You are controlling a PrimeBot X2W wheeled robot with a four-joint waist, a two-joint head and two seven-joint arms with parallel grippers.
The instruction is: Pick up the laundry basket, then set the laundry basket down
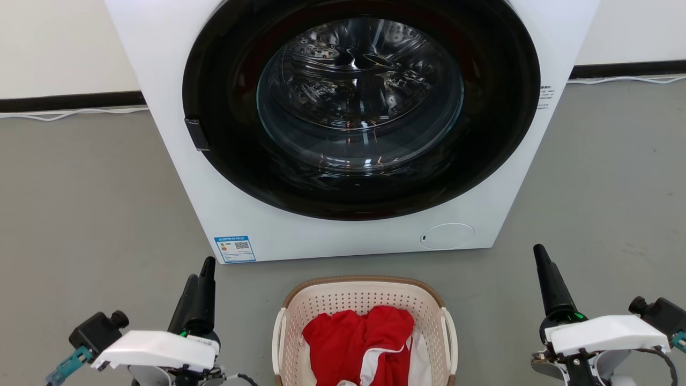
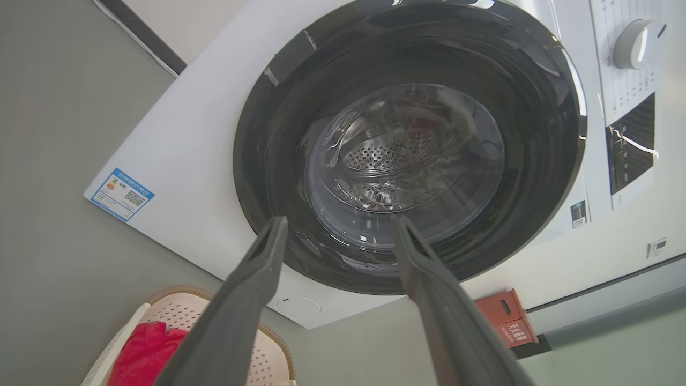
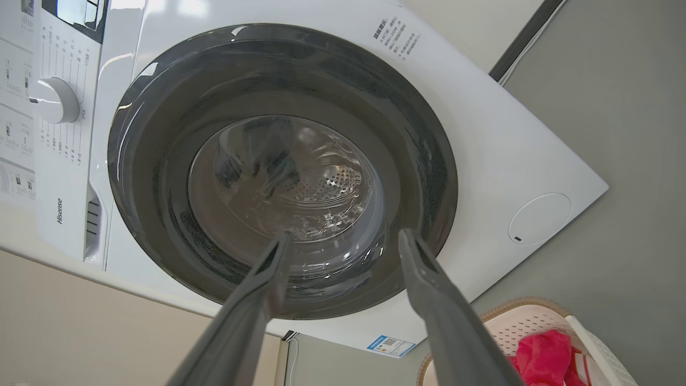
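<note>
Basket: cream perforated plastic laundry basket, rounded-rectangular, with a brown woven-look rim.
Position: on the grey floor, just in front of the big white front-loading washing machine, between the two arms and apart from both.
Contents: red garment with white trim, crumpled and filling the bottom.
Left gripper: released, dark fingers spread with nothing between them; hangs beside the basket's left flank.
Right gripper: likewise spread and empty, further out on the right flank.
Handling (judged): light load. The thin perforated walls will likely flex if squeezed, while the rim looks stiffer. Smooth plastic may slide on the fingers.
Grasp sites (judged): the two white loop handles, one per gripper. A one-sided lift would tip the basket.
Progress: pick-up not yet begun.
Risk: uneven lift heights could tilt the basket and spill the cloth.
</note>
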